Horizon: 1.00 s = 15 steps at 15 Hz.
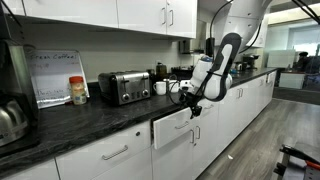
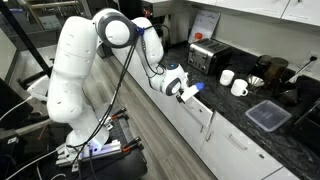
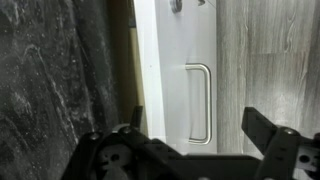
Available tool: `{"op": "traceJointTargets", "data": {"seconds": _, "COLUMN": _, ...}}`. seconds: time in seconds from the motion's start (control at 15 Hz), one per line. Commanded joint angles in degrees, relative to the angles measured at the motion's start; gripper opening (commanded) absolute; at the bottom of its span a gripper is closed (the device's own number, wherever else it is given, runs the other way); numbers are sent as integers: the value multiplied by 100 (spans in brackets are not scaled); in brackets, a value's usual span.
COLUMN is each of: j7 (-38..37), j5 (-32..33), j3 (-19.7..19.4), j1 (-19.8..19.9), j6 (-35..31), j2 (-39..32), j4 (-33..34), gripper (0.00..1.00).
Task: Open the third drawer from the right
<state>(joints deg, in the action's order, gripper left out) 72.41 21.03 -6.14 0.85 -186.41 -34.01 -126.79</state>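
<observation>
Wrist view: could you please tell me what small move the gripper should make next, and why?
Probably move a little farther down: the third drawer from the right is only partly open, and its bar handle lies below the open gripper fingers.

arm (image 2: 75,70): reaching forward | pincer (image 3: 193,112): pointing down, fingers wide apart

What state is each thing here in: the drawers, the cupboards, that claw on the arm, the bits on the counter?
drawer: partly pulled out.
neighbouring drawer: shut.
claw: open, holding nothing.
wall cupboards: shut.
mugs: upright.
jar: upright.
toaster: cannot tell if on.
</observation>
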Motion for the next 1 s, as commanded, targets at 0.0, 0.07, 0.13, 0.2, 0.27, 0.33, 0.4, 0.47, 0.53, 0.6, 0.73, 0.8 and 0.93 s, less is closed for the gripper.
{"op": "traceJointTargets", "data": {"seconds": 0.0, "j7": -115, "j5": 207, "j3": 31, "j1": 63, "j6": -212, "j2": -224, "j4": 174, "gripper": 100}}
{"op": "traceJointTargets", "data": {"seconds": 0.07, "j7": -114, "j5": 213, "j3": 37, "j1": 66, "j6": -236, "j2": -255, "j4": 191, "gripper": 100}}
{"op": "traceJointTargets", "data": {"seconds": 0.13, "j7": -114, "j5": 219, "j3": 45, "j1": 71, "j6": -269, "j2": -291, "j4": 206, "gripper": 100}}
{"op": "traceJointTargets", "data": {"seconds": 0.2, "j7": -116, "j5": 222, "j3": 47, "j1": 69, "j6": -283, "j2": -317, "j4": 213, "gripper": 100}}
{"op": "traceJointTargets", "data": {"seconds": 0.27, "j7": -114, "j5": 233, "j3": 61, "j1": 81, "j6": -313, "j2": -340, "j4": 207, "gripper": 100}}
{"op": "traceJointTargets", "data": {"seconds": 0.33, "j7": -117, "j5": 239, "j3": 81, "j1": 95, "j6": -348, "j2": -362, "j4": 197, "gripper": 100}}
{"op": "traceJointTargets", "data": {"seconds": 0.4, "j7": -128, "j5": 237, "j3": 90, "j1": 91, "j6": -379, "j2": -393, "j4": 195, "gripper": 100}}
{"op": "traceJointTargets", "data": {"seconds": 0.47, "j7": -136, "j5": 239, "j3": 118, "j1": 96, "j6": -451, "j2": -433, "j4": 180, "gripper": 100}}
{"op": "traceJointTargets", "data": {"seconds": 0.53, "j7": -131, "j5": 253, "j3": 148, "j1": 106, "j6": -481, "j2": -444, "j4": 164, "gripper": 100}}
{"op": "traceJointTargets", "data": {"seconds": 0.6, "j7": -121, "j5": 273, "j3": 175, "j1": 116, "j6": -506, "j2": -447, "j4": 137, "gripper": 100}}
{"op": "traceJointTargets", "data": {"seconds": 0.73, "j7": -93, "j5": 334, "j3": 220, "j1": 134, "j6": -549, "j2": -424, "j4": 74, "gripper": 100}}
{"op": "traceJointTargets", "data": {"seconds": 0.8, "j7": -95, "j5": 352, "j3": 228, "j1": 130, "j6": -565, "j2": -430, "j4": 77, "gripper": 100}}
{"op": "traceJointTargets", "data": {"seconds": 0.93, "j7": -86, "j5": 385, "j3": 248, "j1": 126, "j6": -596, "j2": -449, "j4": 113, "gripper": 100}}
